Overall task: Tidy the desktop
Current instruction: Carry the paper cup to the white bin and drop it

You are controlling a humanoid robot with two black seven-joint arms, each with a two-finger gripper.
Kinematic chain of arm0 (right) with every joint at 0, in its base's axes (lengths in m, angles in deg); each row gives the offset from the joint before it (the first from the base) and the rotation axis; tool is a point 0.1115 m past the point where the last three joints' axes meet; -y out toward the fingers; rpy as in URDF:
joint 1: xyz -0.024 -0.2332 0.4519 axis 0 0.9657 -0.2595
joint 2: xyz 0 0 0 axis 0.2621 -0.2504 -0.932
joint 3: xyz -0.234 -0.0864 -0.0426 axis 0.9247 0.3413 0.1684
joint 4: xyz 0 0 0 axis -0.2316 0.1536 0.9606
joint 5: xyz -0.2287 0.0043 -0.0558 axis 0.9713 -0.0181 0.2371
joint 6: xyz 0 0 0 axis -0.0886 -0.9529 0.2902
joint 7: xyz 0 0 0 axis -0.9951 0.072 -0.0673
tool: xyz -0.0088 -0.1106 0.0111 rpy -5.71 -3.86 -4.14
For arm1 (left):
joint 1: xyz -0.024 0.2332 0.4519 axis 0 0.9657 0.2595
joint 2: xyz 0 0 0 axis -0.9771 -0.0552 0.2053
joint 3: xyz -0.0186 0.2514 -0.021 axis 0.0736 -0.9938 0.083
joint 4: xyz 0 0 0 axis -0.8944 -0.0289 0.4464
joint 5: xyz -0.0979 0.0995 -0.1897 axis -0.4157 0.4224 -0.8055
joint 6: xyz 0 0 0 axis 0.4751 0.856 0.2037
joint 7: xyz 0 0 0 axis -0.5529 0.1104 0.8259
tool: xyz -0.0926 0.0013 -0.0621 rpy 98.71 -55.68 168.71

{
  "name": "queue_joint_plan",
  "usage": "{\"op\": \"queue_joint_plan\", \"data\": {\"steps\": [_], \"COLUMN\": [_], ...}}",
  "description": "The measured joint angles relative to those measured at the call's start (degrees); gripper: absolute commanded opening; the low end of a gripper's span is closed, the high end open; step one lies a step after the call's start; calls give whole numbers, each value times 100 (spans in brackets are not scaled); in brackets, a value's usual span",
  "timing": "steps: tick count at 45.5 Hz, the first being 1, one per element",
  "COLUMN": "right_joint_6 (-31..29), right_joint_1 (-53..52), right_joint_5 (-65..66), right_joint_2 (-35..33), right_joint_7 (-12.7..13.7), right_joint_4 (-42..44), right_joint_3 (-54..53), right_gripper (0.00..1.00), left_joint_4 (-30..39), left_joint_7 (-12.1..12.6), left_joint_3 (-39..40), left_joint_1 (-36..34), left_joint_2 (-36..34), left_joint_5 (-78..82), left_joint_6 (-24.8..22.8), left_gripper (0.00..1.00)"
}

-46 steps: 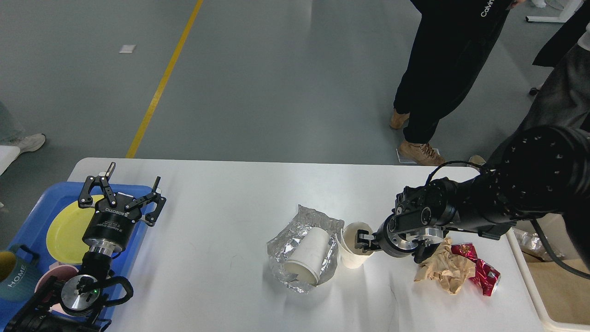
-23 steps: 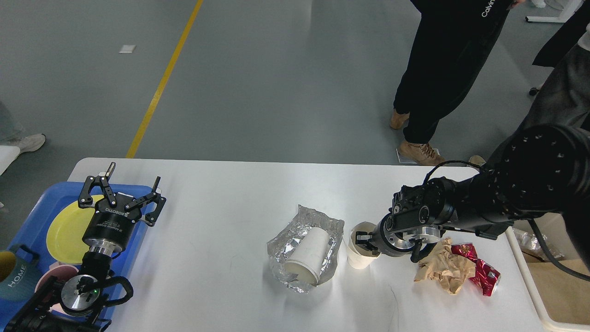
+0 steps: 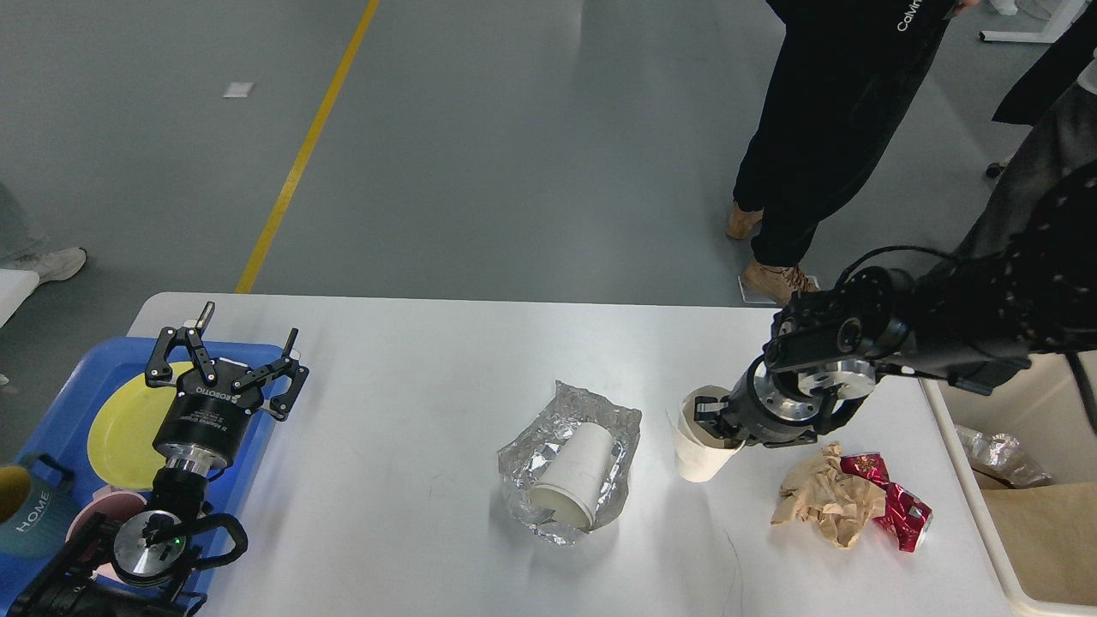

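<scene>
The white desktop (image 3: 411, 403) fills the lower view. My right gripper (image 3: 710, 426) is shut on the rim of an upright white paper cup (image 3: 698, 458) and holds it just off the desktop, right of centre. A second white paper cup (image 3: 572, 476) lies on its side on crumpled silver foil (image 3: 548, 446) at the centre. Crumpled brown paper (image 3: 827, 501) and a crushed red can (image 3: 896, 506) lie to the right. My left gripper (image 3: 227, 343) is open and empty above the blue tray's right edge.
A blue tray (image 3: 64, 411) at the left holds a yellow plate (image 3: 128, 424), a teal mug (image 3: 26, 514) and a pink cup. A cream bin (image 3: 1037, 540) with foil and brown paper stands at the right. A person (image 3: 823, 128) stands beyond the far edge.
My right gripper has lifted the upright cup a little. The left arm has not moved.
</scene>
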Motion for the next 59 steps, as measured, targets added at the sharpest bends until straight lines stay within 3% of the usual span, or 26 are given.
{"op": "queue_joint_plan", "data": {"steps": [15, 22, 28, 42, 52, 59], "right_joint_6": [-1594, -2085, -2219, -1957, -1207, -911], "right_joint_1": [-3149, -4253, -4546, -4403, -2786, -1136], "right_joint_5": [11, 204, 386, 502, 1162, 1326], "right_joint_2": [-902, -1200, -1230, -1343, -3023, -4092], "right_joint_7": [-147, -482, -801, -1238, -1204, -1201], "right_joint_4": [-1879, -2374, -2462, -2297, -1055, 318], "right_joint_3": [1553, 1987, 2269, 3346, 3720, 2994], "right_gripper": [0, 0, 0, 0, 0, 0], "left_joint_4": [-1, 0, -1, 0, 0, 0], "left_joint_7": [0, 0, -1, -9, -9, -9], "left_joint_3": [0, 0, 0, -8, -9, -9], "left_joint_1": [0, 0, 0, 1, 2, 2], "left_joint_2": [0, 0, 0, 0, -1, 0], "left_joint_5": [0, 0, 0, 0, 0, 0], "left_joint_6": [0, 0, 0, 0, 0, 0], "left_gripper": [97, 97, 97, 97, 97, 97]}}
